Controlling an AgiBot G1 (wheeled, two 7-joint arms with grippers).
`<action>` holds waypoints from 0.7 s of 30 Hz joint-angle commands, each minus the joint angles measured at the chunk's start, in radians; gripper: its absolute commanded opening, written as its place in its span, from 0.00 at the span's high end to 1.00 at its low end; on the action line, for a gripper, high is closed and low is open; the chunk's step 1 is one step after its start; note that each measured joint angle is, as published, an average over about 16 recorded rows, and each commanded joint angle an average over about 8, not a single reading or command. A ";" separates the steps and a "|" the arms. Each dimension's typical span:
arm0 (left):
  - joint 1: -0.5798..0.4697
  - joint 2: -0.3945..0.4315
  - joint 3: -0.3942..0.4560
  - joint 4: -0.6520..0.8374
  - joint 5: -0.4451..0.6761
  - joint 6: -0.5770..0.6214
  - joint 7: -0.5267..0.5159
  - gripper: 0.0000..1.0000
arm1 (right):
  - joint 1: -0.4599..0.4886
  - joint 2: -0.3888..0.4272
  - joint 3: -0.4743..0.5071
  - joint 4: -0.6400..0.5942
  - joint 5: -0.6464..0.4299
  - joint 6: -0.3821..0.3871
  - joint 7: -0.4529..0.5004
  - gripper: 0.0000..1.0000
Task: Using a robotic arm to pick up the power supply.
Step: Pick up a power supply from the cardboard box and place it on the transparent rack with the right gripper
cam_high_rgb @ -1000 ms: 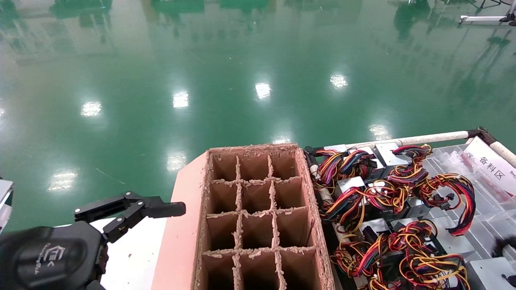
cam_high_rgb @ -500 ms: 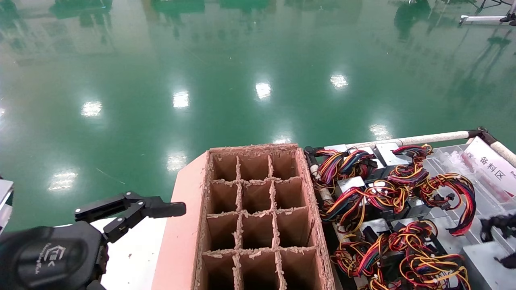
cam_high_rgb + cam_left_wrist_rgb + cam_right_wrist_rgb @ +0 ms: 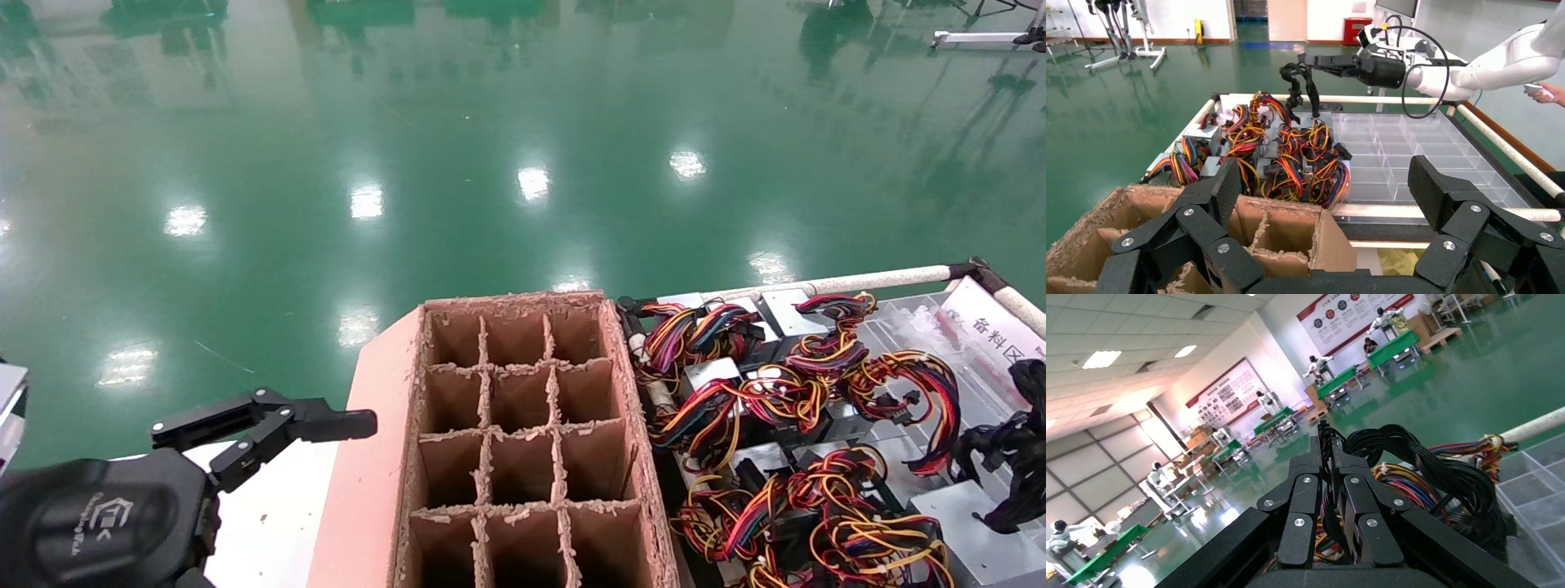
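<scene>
Clamping the black cord bundle point(image 3: 1438, 478), the right gripper point(image 3: 1329, 454) is pinched tight, the power supply point(image 3: 968, 527) still resting on the cart. Left wrist view alone reveals its white arm point(image 3: 1499, 61); the left gripper point(image 3: 270, 429) sits spread wide beside the cardboard box point(image 3: 523, 441).

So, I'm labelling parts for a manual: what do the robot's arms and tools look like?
The right arm has a smooth white shell, a black wrist and a looping black cable. The left wrist is black with a white logo. The left tool and right tool are black linkage fingers with silver rivets.
</scene>
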 commanded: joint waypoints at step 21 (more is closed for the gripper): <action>0.000 0.000 0.000 0.000 0.000 0.000 0.000 0.00 | -0.109 -0.086 0.034 -0.079 0.064 -0.004 -0.020 0.61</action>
